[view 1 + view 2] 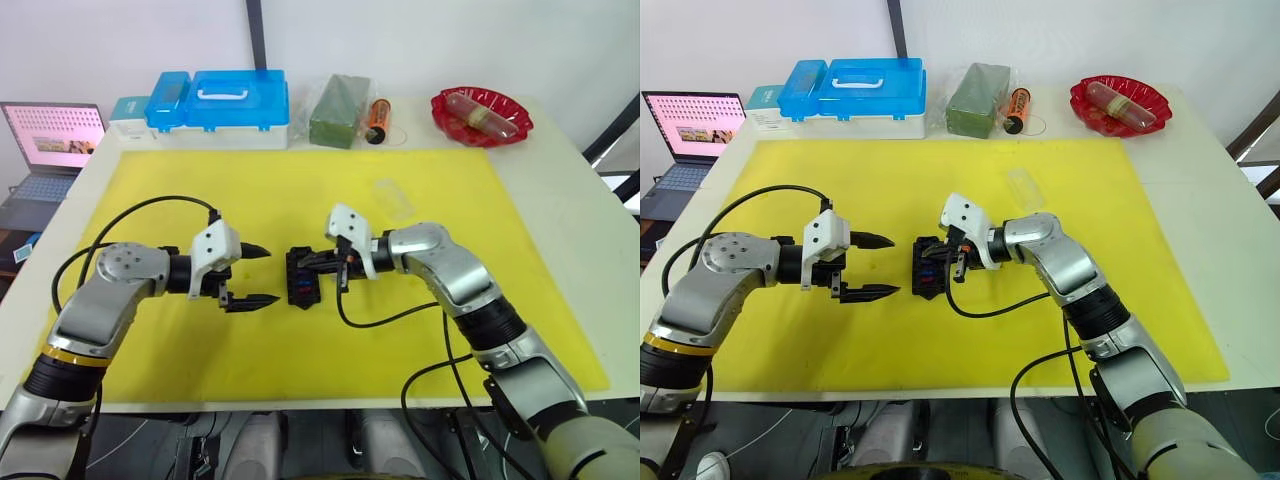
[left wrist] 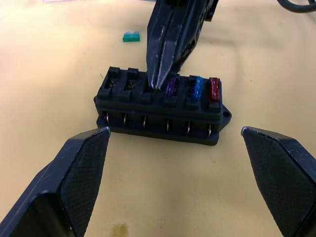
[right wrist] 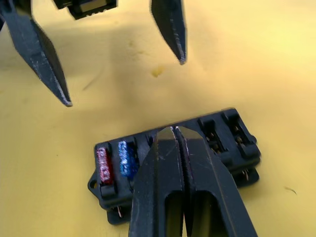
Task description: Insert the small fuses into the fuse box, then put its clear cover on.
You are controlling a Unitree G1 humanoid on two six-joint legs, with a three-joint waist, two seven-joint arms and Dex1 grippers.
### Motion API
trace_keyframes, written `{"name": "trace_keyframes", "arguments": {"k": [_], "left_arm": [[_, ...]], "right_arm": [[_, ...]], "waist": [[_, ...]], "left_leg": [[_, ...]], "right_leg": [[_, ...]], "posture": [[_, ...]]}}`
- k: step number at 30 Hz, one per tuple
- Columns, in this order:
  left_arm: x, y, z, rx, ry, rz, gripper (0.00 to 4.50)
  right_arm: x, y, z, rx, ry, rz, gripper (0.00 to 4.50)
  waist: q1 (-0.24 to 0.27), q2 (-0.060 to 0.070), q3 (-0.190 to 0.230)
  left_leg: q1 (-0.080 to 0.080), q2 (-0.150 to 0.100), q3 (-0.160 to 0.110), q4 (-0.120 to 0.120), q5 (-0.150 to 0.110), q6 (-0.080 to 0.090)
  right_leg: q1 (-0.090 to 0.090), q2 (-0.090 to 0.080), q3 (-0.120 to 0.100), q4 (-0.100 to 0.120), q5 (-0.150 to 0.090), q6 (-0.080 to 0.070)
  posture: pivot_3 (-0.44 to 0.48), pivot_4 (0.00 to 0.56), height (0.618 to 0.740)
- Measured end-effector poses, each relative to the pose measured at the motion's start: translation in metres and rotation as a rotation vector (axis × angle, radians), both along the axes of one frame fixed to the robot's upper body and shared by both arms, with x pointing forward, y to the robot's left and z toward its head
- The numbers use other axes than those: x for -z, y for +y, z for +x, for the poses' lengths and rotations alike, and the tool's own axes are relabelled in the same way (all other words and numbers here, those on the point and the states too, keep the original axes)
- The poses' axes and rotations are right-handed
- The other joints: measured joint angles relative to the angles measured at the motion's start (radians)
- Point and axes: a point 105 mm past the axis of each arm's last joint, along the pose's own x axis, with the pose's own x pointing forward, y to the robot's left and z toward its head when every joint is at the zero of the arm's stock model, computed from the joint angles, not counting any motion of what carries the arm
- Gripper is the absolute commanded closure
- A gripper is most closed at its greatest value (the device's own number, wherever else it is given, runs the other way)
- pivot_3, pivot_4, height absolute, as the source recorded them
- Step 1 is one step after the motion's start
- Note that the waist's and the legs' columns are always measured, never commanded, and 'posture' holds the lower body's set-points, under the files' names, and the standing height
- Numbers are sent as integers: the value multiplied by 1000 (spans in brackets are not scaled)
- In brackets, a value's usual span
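The black fuse box [image 1: 302,278] lies on the yellow mat between my two grippers. Purple [image 2: 171,87], blue [image 2: 197,87] and red [image 2: 214,88] fuses stand in slots at one end of it. My right gripper [image 3: 175,129] is shut, its tips pressed down on the slot beside the purple fuse; whether a fuse sits under them is hidden. Just to the box's left my left gripper [image 1: 271,275] is open, its fingers [image 2: 79,182] spread less wide than the box is long. One teal fuse [image 2: 131,37] lies loose on the mat beyond the box. The clear cover [image 1: 393,198] rests on the mat behind my right gripper.
Along the table's back edge stand a blue lidded case [image 1: 225,105], a green block in a clear bag [image 1: 340,110], an orange cylinder [image 1: 378,120] and a red dish [image 1: 480,115]. A laptop [image 1: 50,140] sits off the table at the far left.
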Motion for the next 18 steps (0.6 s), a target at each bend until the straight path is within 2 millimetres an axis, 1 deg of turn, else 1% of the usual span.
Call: {"name": "trace_keyframes", "arguments": {"k": [2,5,7,9,10,11,13,15,16,18], "left_arm": [[-3,-1,1,3,-7,-1,0],[-6,1,3,0,-15,1,0],[-6,5,4,-7,-8,5,0],[-7,10,6,-22,0,11,0],[-9,16,8,-46,7,14,0],[-11,20,9,-60,10,15,0],[-17,27,11,-86,25,22,0],[-22,36,12,-117,43,27,0],[-23,38,12,-125,49,28,0],[-25,40,12,-131,62,26,0]], "right_arm": [[-8,0,-2,1,8,31,4490],[-30,-1,-6,-5,-12,94,4490],[-46,-7,-9,-2,-41,115,4490],[-56,-23,-11,15,-67,94,4490],[-61,-34,-11,36,-80,79,4490],[-64,-41,-11,50,-88,69,4490],[-61,-62,-16,78,-78,10,4490],[-57,-84,-19,124,-48,-30,4067],[-57,-90,-19,139,-41,-36,3829],[-60,-106,-21,177,-21,-44,3161]], "waist": [[-1,0,0],[-1,0,0],[-1,0,0],[3,0,1],[3,0,1],[3,0,1],[4,-1,1],[2,0,1],[1,0,1],[-3,0,1]], "left_leg": [[-1,0,0,0,0,0],[-1,0,0,0,0,0],[-1,0,0,0,0,0],[-1,0,0,0,0,0],[-1,0,0,0,0,0],[-1,0,0,0,0,0],[-2,0,0,0,0,0],[-2,0,0,0,0,0],[-2,0,0,0,0,0],[-1,0,0,-1,0,0]], "right_leg": [[-1,0,0,0,0,0],[-1,0,0,0,0,0],[-1,0,0,0,0,0],[-1,0,0,0,0,0],[-1,0,0,-1,0,0],[-1,0,0,-1,0,0],[-1,0,-1,-1,0,0],[-1,0,0,-1,0,0],[-1,0,0,-1,0,0],[-1,0,0,-1,0,0]], "posture": [[0,150,740],[0,150,740],[0,150,740],[0,150,740],[0,150,740],[0,150,740],[0,150,740],[0,150,740],[0,150,740],[0,150,740]]}}
